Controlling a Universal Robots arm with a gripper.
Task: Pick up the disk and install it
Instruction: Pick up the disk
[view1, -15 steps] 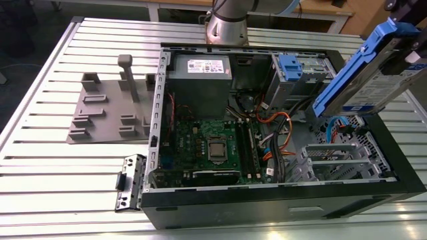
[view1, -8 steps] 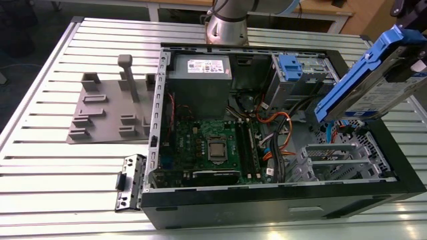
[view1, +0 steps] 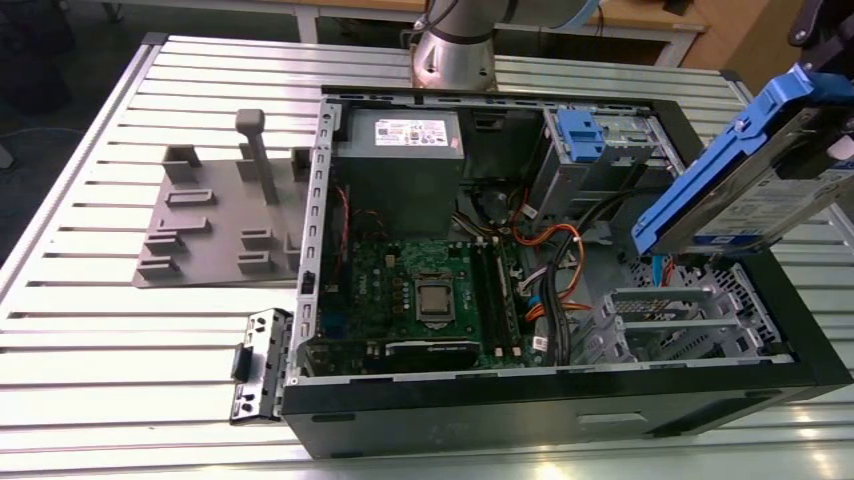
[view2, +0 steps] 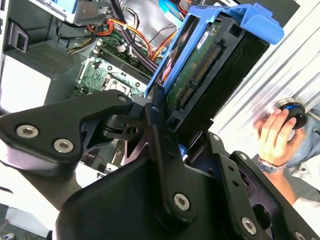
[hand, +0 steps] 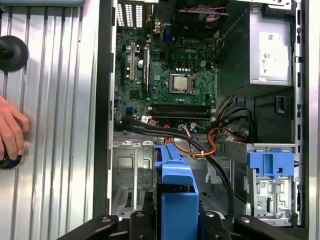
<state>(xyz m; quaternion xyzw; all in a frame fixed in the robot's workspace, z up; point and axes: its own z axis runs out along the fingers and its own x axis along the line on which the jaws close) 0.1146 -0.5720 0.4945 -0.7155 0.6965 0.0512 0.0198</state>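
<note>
clamping the disk (view1: 741, 205) between black fingers (view2: 160, 131), the end effector (view2: 186, 137) holds it tilted above the three o'clock edge of the computer case (view1: 801, 345) in the exterior view; blue plastic frame, flat silver body.

exterior: high over computer case (view1: 534, 415) | wrist views: close behind disk (hand: 177, 200), sharing motherboard (hand: 170, 55)

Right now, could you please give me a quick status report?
Gripper shut on the disk, held tilted over the open computer case, not installed. Cables cross the case below; a hand on the table.
</note>
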